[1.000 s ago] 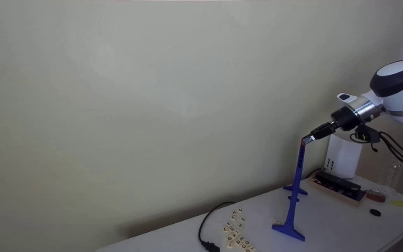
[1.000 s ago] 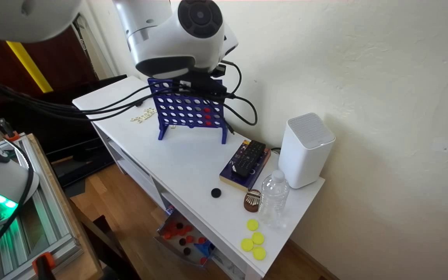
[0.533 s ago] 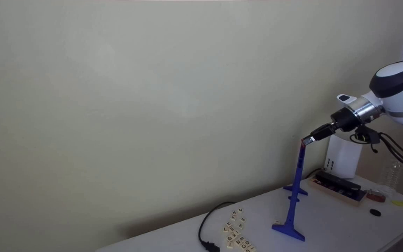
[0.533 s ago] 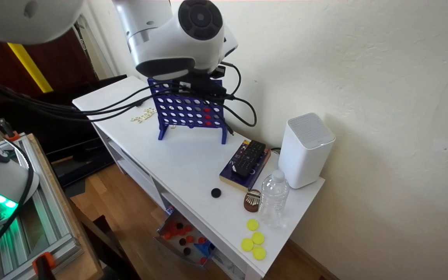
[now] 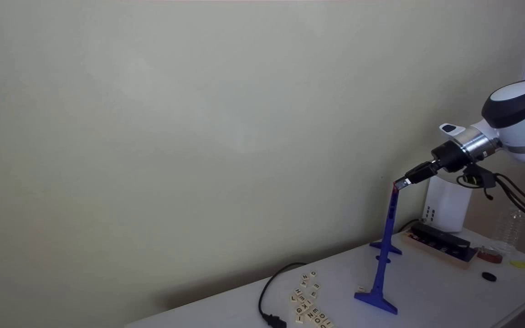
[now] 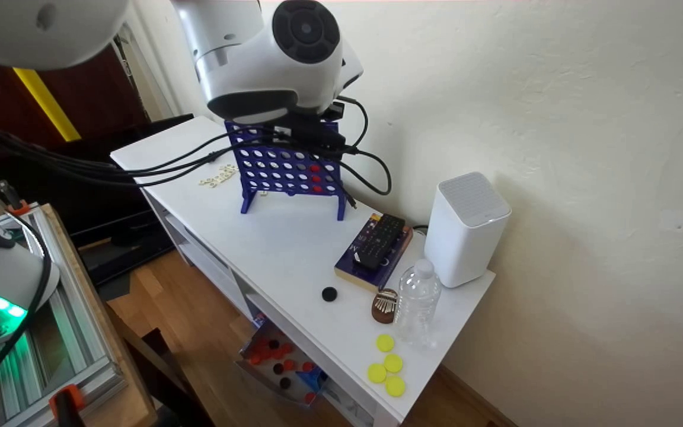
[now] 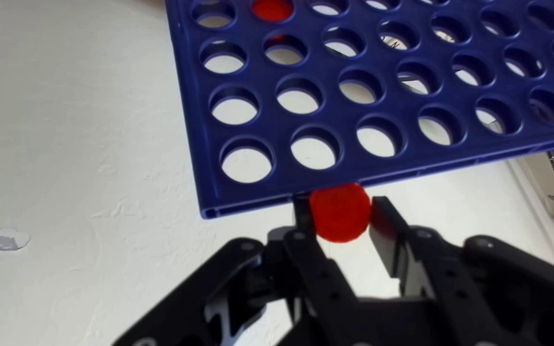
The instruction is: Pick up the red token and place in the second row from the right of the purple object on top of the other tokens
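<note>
The red token [image 7: 339,213] is held on edge between the fingertips of my gripper [image 7: 340,206], which is shut on it. The purple object [image 7: 346,113] is an upright blue-purple rack with rows of round holes. The token meets the rack's top edge in line with its second column from the left in the wrist view; its far edge is hidden, and I cannot tell how deep it sits. That column holds red tokens [image 6: 316,178] lower down. In an exterior view the gripper [image 5: 401,183] is at the top of the thin edge-on rack [image 5: 385,241].
A book with a remote [image 6: 380,240], a white router [image 6: 468,228], a bottle [image 6: 417,302], a black token [image 6: 329,294] and yellow tokens [image 6: 393,363] are on the white table. Letter tiles [image 5: 308,305] and a black cable [image 5: 262,291] lie beyond the rack. The wall is close behind.
My gripper has moved down very slightly with the red token in it. The rack has shifted by a tiny amount. Everything else is the same.
</note>
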Robot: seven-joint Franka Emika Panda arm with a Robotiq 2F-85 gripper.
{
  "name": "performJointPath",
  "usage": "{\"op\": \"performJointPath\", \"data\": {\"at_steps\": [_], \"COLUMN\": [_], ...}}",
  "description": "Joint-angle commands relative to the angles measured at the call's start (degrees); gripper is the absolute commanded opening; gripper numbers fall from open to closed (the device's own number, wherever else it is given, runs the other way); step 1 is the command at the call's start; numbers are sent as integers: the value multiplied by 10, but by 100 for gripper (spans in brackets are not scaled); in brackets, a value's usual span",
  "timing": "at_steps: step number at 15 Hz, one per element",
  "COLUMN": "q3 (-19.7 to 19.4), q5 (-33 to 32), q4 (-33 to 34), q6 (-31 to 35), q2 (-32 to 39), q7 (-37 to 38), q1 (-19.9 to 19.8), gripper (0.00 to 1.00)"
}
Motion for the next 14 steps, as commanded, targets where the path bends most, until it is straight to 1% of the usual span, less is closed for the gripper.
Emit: {"op": "performJointPath", "data": {"at_steps": [1, 6, 14], "q3": [-4, -6, -15], "q5": [3, 3, -2], "q4": [3, 1, -1], "q6": [4, 24, 26], "q2": [4, 2, -10], "q7": [-14, -9, -5], "q1": [2, 4, 15], "gripper": [10, 10, 10]}}
